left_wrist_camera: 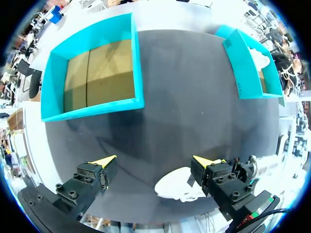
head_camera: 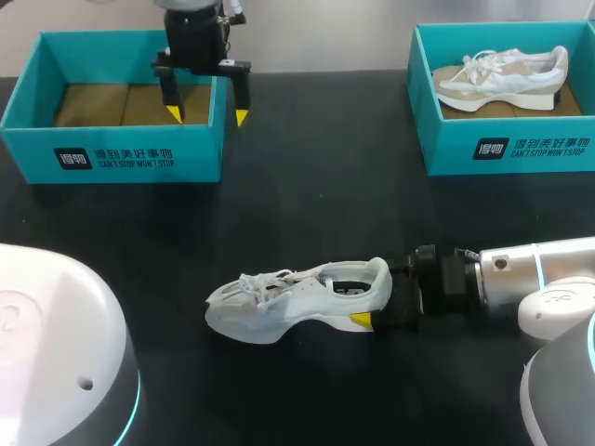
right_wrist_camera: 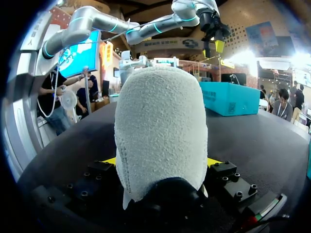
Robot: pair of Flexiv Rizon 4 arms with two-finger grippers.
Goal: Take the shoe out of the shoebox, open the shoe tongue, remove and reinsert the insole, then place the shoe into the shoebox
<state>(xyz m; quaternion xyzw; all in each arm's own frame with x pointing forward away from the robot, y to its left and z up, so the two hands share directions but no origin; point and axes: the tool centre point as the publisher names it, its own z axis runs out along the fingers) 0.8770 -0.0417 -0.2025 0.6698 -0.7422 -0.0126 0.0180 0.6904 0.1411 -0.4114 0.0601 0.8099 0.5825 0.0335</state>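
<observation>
Pinching shoe by heel in right tool, lower middle; holding left tool spread above upper-left box. Tongue-opening stage, seemingly: calls for lowering left tool to laces.

In the head view, even overhead light leaves the white shoe at lower centre and the right arm at lower right standing out clearly against the matt black table. Only a faint, soft shadow lies under the shoe. In the right wrist view the shoe's heel is well lit, but it darkens towards the right gripper, where detail is perhaps lost.
</observation>
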